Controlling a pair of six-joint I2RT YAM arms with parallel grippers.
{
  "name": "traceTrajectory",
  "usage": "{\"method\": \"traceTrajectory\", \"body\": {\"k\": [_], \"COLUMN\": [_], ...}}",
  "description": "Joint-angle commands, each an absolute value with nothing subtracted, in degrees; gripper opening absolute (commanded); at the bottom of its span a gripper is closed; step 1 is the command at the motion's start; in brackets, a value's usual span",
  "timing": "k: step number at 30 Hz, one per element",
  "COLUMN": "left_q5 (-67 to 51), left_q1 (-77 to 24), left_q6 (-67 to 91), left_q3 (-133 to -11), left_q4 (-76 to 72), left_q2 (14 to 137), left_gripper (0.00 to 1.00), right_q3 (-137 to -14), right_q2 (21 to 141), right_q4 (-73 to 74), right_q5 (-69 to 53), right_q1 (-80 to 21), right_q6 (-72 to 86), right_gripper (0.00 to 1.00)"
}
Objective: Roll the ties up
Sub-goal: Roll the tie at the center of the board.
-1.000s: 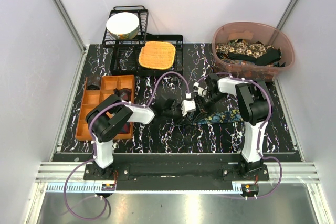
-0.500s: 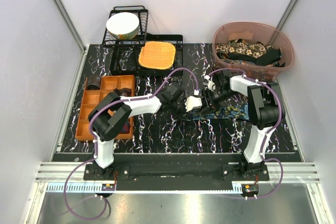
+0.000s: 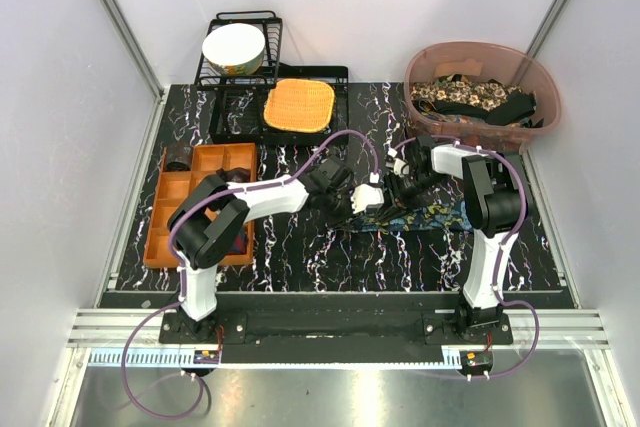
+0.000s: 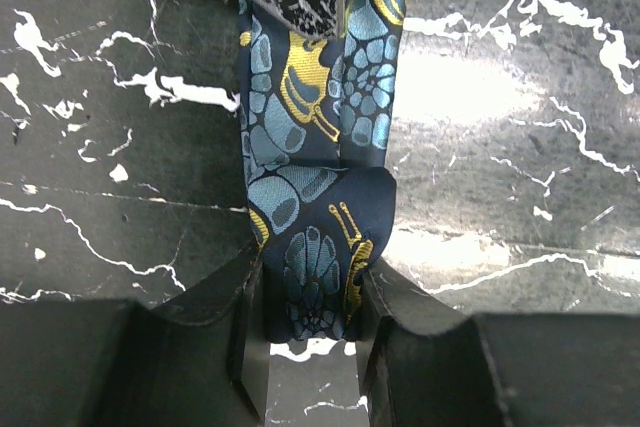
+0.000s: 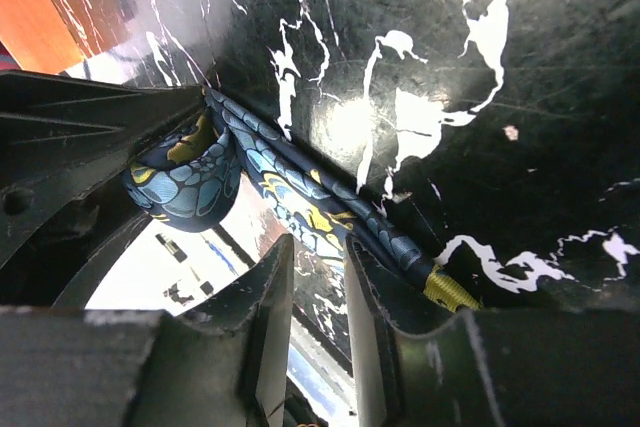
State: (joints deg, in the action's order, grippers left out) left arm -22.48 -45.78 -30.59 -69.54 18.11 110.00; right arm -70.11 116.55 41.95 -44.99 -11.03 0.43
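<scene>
- Table [image 3: 300, 257]: 1, black marbled, fills mid frame.
- Bin [image 3: 470, 135]: 1, pink, upper right. Heap of ties [image 3: 470, 97] inside, count not readable.
- Tray [image 3: 185, 187]: 1, orange, divided, left side.
- Rack [image 3: 275, 37]: 1, black wire, upper centre-left, with 1 white bowl [image 3: 234, 47] in it.
- Mat [image 3: 298, 105]: 1, orange, just below bowl in frame.
- Tie [image 3: 430, 215]: 1 on table, right of centre, dark blue with teal-yellow print, near end rolled.
- Left pincer [image 4: 310, 297]: clamped on rolled end.
- Right pincer [image 5: 318, 277]: jaws narrowly apart at the flat strip; cannot tell whether it has hold.

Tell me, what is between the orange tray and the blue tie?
Only the left arm, reaching over the black marble tabletop toward the blue tie, as the top view shows.
</scene>
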Motion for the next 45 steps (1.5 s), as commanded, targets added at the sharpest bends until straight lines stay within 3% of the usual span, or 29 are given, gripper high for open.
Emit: {"method": "traceTrajectory", "body": {"k": [1, 10, 19, 34, 37, 38, 42, 45], "left_q5": [-22.59, -20.40, -18.01, -19.51, -19.77, -19.86, -20.56, -22.58], "left_q1": [-44.47, -45.09, -46.05, -46.58, -46.50, -46.58, -46.49, -45.79], "left_q6": [-32.25, -32.08, -32.43, -32.78, -32.43, -32.26, -31.38, -30.15], "left_q3": [-71.45, -74.53, -73.83, -73.48, -73.13, -72.95, -72.16, -72.07], "left_q4": [24.34, 26.28, 26.98, 26.28, 25.76, 25.49, 23.91, 22.86], "left_q2": [109.69, 111.52, 115.75, 116.19, 116.45, 116.46, 116.45, 116.46], "left_gripper": [0.00, 0.01, 0.02, 0.03, 0.04, 0.05, 0.11, 0.21], "right_q3": [-68.56, -67.06, -65.92, -63.46, -62.67, -62.23, -62.57, -63.37], "right_q2": [117.60, 117.33, 109.60, 113.20, 113.29, 113.47, 114.60, 115.31], "right_q4": [42.36, 41.92, 34.65, 21.19, 20.74, 20.74, 24.76, 28.46], "right_q5": [-37.53, -37.96, -54.90, -59.59, -59.24, -58.89, -55.47, -51.08], "right_q1": [-11.60, -11.69, -11.69, -16.35, -17.05, -17.14, -17.23, -17.14], "right_q6": [1.67, 2.46, 6.76, 16.35, 16.17, 16.00, 13.73, 11.61], "right_gripper": [0.32, 0.31, 0.45, 0.48, 0.39, 0.27, 0.00, 0.00]}}
